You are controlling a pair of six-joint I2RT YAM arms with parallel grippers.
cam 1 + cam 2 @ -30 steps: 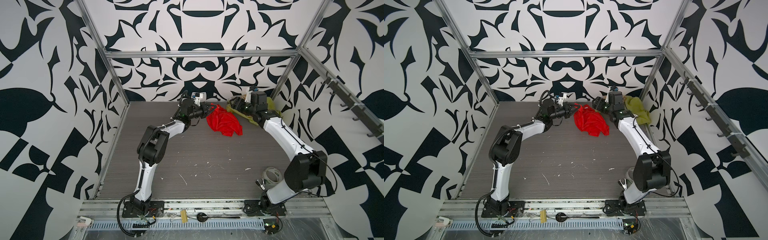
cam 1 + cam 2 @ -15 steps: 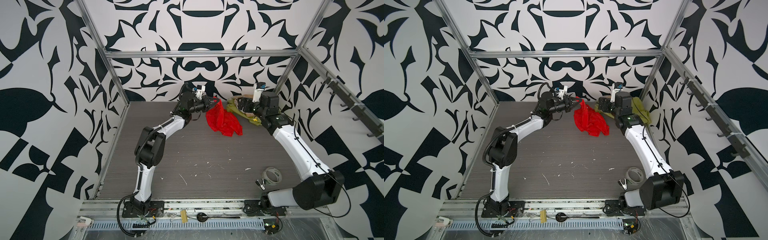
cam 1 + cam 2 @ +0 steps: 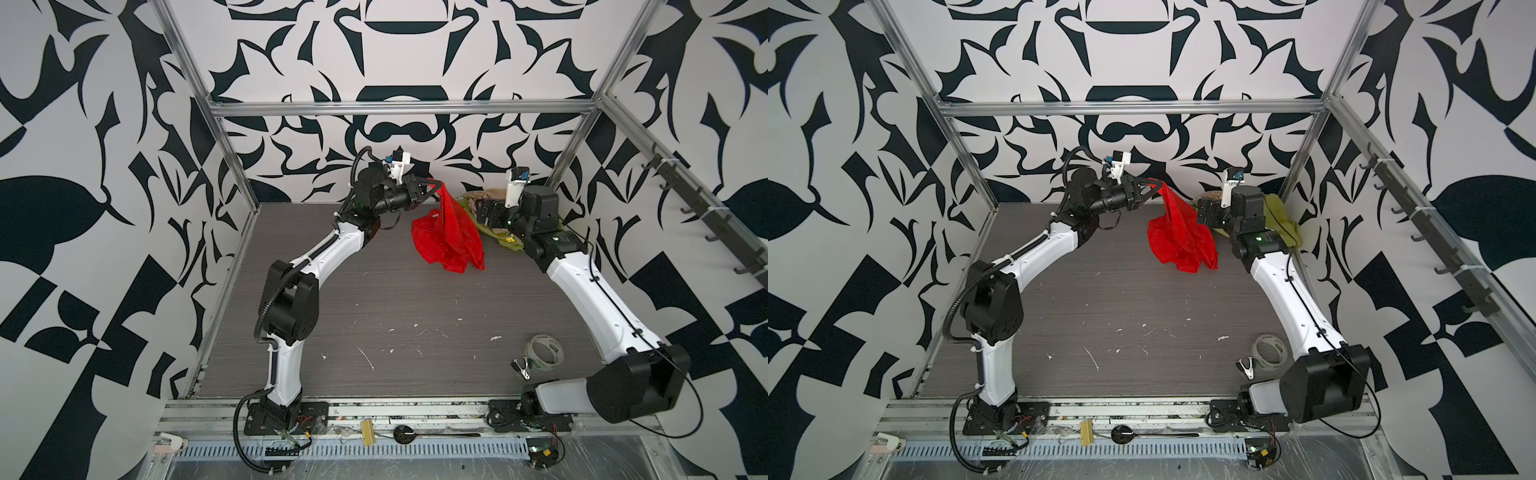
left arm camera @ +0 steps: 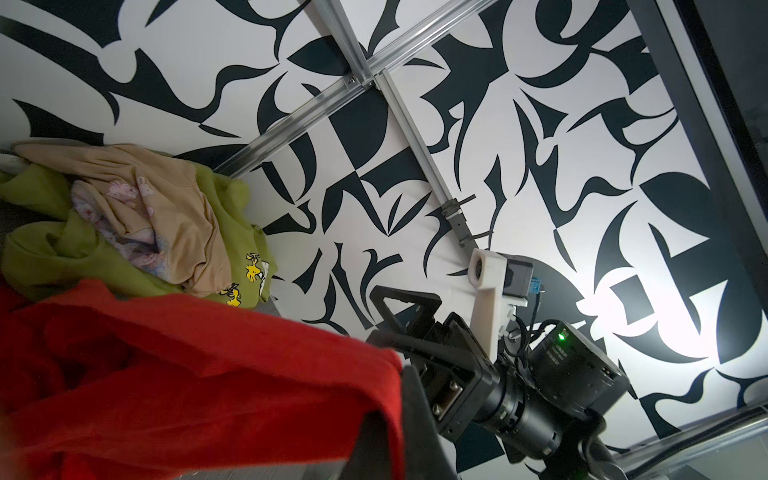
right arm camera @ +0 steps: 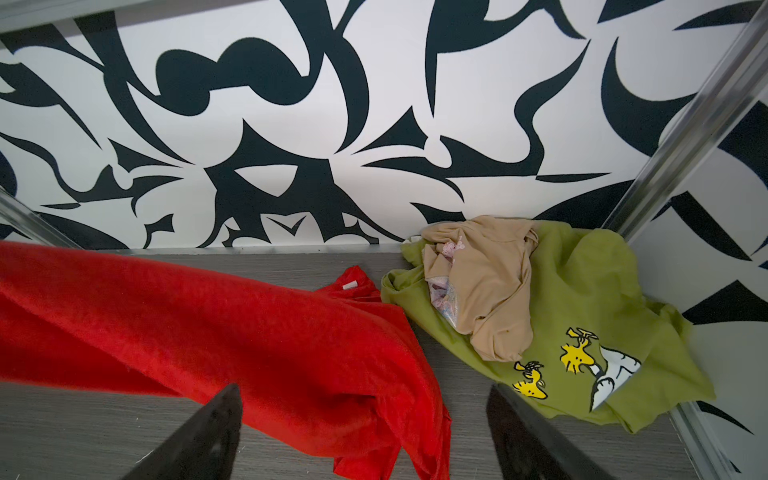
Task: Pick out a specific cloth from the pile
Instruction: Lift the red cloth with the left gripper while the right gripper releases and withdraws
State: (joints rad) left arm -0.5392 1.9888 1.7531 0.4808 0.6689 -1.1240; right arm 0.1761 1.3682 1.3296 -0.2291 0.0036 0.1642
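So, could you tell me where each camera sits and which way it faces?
Both top views: high in front, looking down on the table; both arms show.
Left wrist: on its arm, facing red cloth, pile, open right gripper.
Right wrist: on its arm, looking past its fingers at cloth and pile.
All show the red cloth.

Tape roll (image 3: 543, 350) beside staple remover (image 3: 521, 368)

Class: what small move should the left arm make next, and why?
Probably lift the left gripper higher, away from the olive-green shirt: it pinches one corner of the red cloth, whose lower folds rest on the table close beside that shirt.
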